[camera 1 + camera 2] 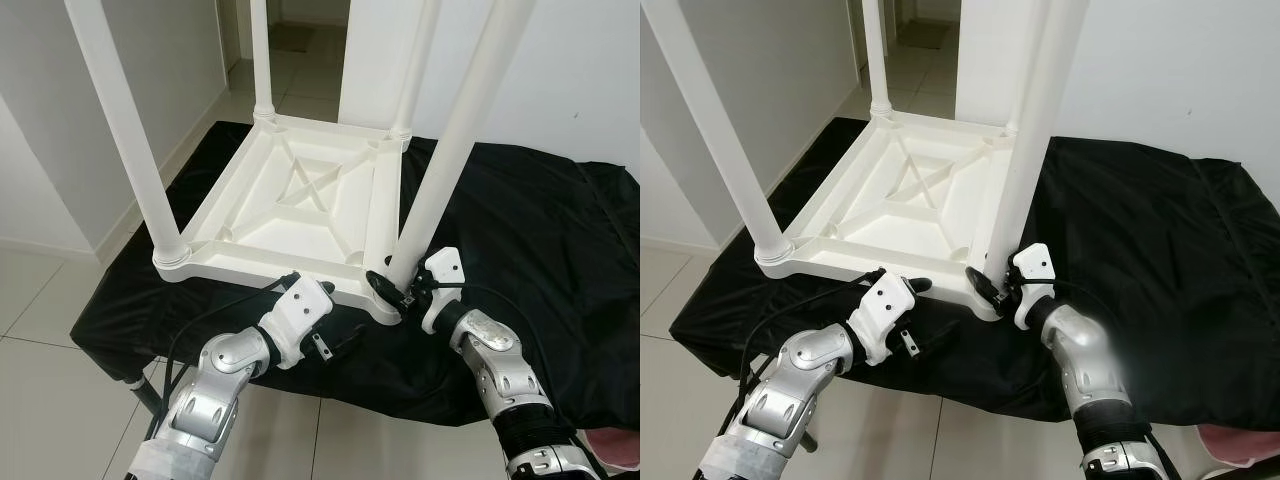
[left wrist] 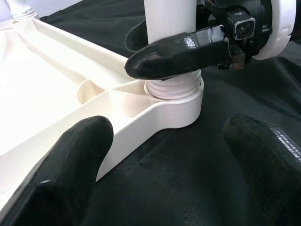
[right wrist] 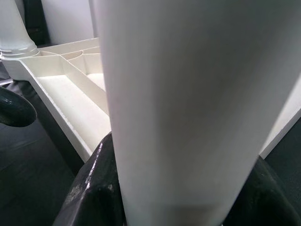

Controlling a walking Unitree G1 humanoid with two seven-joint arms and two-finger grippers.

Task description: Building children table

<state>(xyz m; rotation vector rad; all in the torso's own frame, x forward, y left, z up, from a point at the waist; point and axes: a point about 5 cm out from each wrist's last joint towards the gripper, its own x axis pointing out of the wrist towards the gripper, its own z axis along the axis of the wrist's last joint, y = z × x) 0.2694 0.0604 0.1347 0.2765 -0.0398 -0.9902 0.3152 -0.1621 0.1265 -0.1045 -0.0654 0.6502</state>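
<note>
Your right gripper (image 1: 392, 285) was clamped on the near table leg (image 1: 455, 140), pointing sideways; your left gripper (image 1: 335, 335) was spread apart.

The white plastic table (image 1: 300, 215) lies upside down on a black-draped surface (image 1: 520, 250), its ribbed underside up, with a cross-shaped brace at the middle. Four round white legs point upward, one at each corner. The near right leg (image 1: 455, 140) stands in its corner socket (threads show at the joint, so it seems not fully seated) and tilts slightly; the near left leg (image 1: 125, 140) leans outward too.
</note>
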